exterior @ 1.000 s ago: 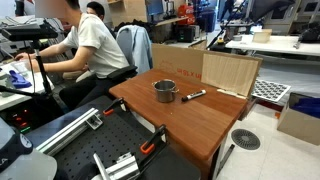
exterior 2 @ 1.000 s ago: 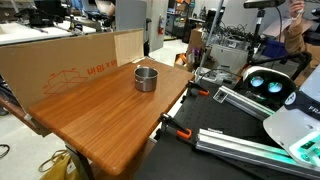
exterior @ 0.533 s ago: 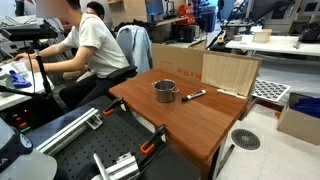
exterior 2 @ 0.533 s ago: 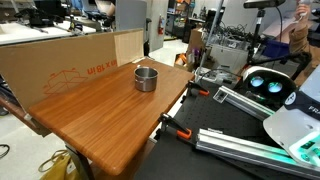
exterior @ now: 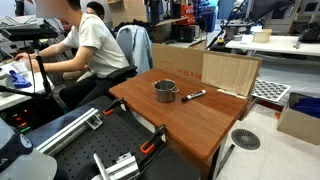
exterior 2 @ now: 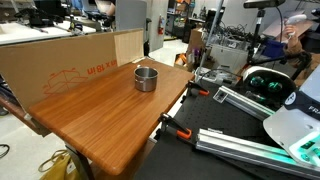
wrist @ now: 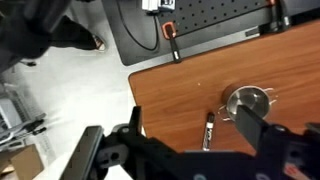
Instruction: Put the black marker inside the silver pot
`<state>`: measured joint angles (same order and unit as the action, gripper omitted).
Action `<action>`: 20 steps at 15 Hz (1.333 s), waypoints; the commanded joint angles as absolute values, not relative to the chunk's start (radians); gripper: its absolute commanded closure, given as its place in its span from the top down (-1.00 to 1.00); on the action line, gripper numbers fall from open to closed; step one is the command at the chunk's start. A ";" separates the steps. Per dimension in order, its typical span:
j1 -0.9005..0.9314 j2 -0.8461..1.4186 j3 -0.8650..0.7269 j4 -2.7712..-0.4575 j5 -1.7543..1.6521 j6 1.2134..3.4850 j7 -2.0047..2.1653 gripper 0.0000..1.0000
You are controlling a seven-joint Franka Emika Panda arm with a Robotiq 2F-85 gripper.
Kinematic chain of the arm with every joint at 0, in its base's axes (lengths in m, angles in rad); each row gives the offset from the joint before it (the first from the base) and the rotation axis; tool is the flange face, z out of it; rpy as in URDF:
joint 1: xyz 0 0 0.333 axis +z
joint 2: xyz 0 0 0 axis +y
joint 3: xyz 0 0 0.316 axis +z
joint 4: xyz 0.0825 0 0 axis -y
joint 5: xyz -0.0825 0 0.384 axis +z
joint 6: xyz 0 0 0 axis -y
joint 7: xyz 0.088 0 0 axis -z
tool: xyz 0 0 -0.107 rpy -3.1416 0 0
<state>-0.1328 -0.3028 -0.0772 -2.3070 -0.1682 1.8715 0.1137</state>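
The silver pot (exterior: 165,91) stands upright on the wooden table (exterior: 200,125), also seen in the exterior view (exterior 2: 146,78) and the wrist view (wrist: 248,100). The black marker (exterior: 194,96) lies flat on the table beside the pot, a short gap away. In the wrist view the marker (wrist: 208,130) lies just left of the pot, between my two fingers. My gripper (wrist: 190,118) is open and empty, high above the table. Its fingers show at the top edge of one exterior view. In one exterior view the marker is not visible.
Cardboard panels (exterior: 230,72) (exterior 2: 60,65) stand along the table's far edges. A seated person (exterior: 90,45) works at a desk beyond the table. Orange clamps (exterior: 150,147) (exterior 2: 180,130) grip the black board near the robot base. A black perforated board (wrist: 200,25) lies beyond the table edge.
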 commanded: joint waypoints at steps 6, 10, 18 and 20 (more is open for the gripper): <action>-0.110 0.061 -0.078 -2.065 -0.086 1.913 0.193 1.00; -0.086 0.237 -0.075 -1.931 -0.068 1.911 0.264 1.00; -0.031 0.488 -0.101 -1.765 -0.106 2.027 0.425 1.00; -0.012 0.538 -0.113 -1.748 -0.132 2.078 0.454 1.00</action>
<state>-0.0503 0.4732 -0.0803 -1.7943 -0.0982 2.0335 0.4060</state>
